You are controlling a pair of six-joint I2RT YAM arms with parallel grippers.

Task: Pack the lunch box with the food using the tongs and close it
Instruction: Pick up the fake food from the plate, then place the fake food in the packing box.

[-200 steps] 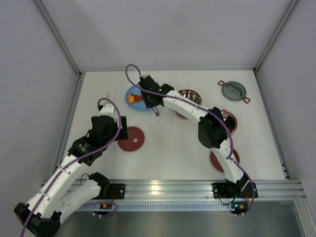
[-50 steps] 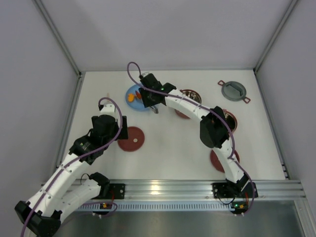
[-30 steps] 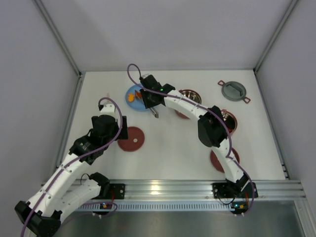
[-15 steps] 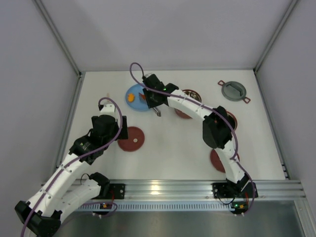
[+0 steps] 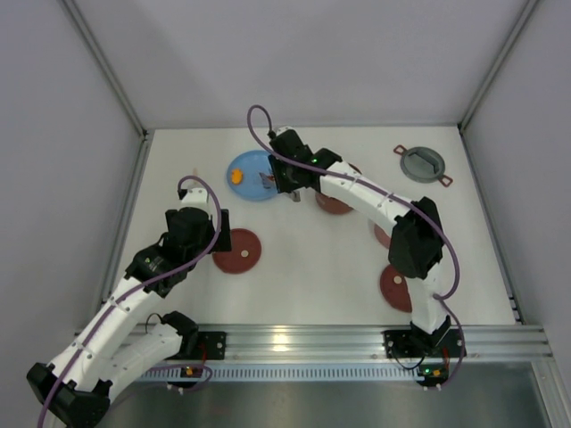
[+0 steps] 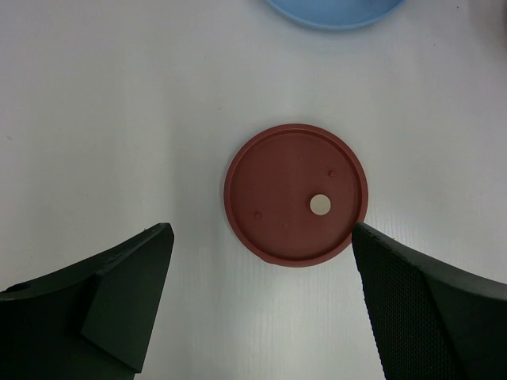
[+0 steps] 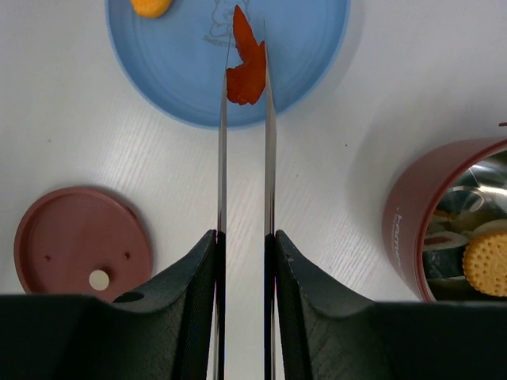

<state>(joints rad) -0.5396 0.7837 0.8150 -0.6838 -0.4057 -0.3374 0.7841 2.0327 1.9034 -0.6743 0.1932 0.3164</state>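
White table [image 5: 294, 267] filling the middle of the top view. Right arm [image 5: 375, 201] arching from the bottom right up to the top centre. Left arm [image 5: 134, 303] folded in the lower left.

Light-blue plate [image 7: 309, 47] along the top of the right wrist view. Dark-red bowl [image 7: 408, 214] at that view's right edge, steel inside, with a round cream biscuit [image 7: 485, 261] in it. Grey two-eared cover [image 5: 422, 164] flat at the upper right of the top view, well apart from both grippers.

Dark-red disc lid [image 6: 295, 194] at the centre of the left wrist view, flat on the table. Left gripper [image 6: 260, 229] directly above it, fingers spread fully wide and gripping nothing, the lid showing between them. A similar disc in the lower left of the right wrist view (the same one or another: cannot tell).

Right gripper [image 7: 243, 237] at the bottom centre of its wrist view, partly closed, one finger pressed against the outside of each arm of the tongs [image 7: 222, 158]. Tongs running straight up the frame from the fingers, tips over the plate's near part. Orange-red piece [image 7: 245, 71] pinched between those tips, far ahead of the fingers; lifted off the plate or not, cannot tell. Orange piece [image 7: 150, 6] lying on the plate at the top edge, left of the tips and apart from them.
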